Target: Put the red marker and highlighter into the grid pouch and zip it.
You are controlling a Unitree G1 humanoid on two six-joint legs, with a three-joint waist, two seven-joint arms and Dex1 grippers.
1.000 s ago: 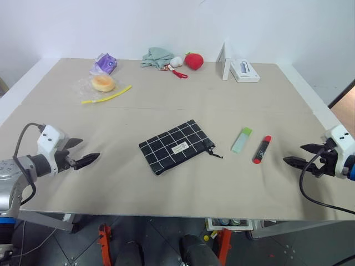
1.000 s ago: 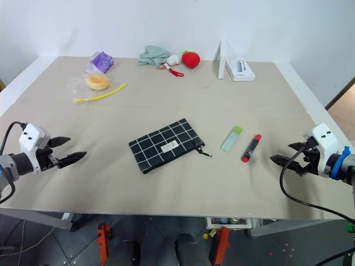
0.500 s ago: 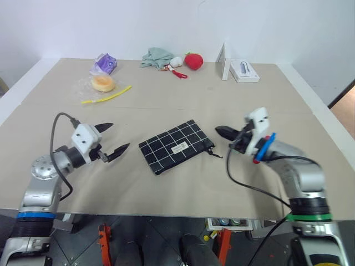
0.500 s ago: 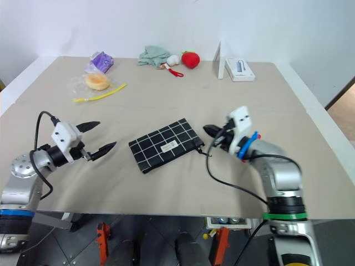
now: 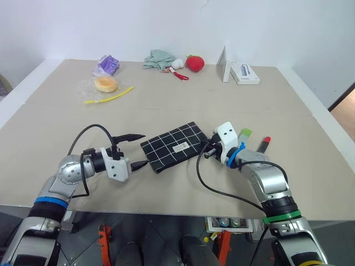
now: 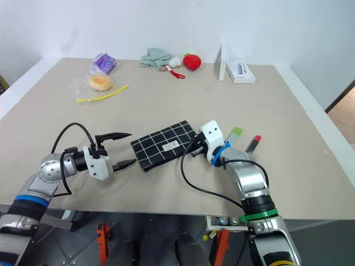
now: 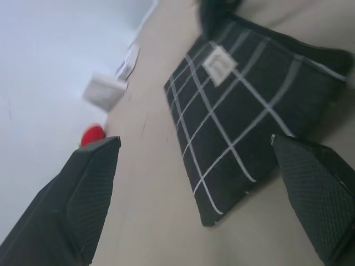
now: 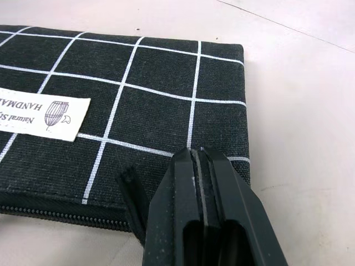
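— Step in hand?

— Opening the pouch (image 5: 175, 147), most likely. Lying flat near the front middle of the table (image 5: 166, 105), label up, zip apparently closed.

— And the claws?

— Left claw (image 5: 144, 148) spread wide, level with the pouch's left end, just short of it, touching nothing. Right claw (image 8: 198, 154) pressed together at the pouch's right end, tips over the zip corner.

— Pens?

— Highlighter (image 5: 244, 133) and marker (image 5: 265, 142) side by side just right of the pouch, beyond the right claw, apart from each other, neither held.

— Next move?

— Probably steadying the left end with the left claw, then catching the zip tab (image 8: 128, 188) and drawing it along. Calls for a fine pinch on a small, limp tab.

— Anything unclear?

— Tab caught or free: hard to tell. Seemingly free, lying just beside the shut tips. Lower part of the highlighter hidden behind the right wrist.
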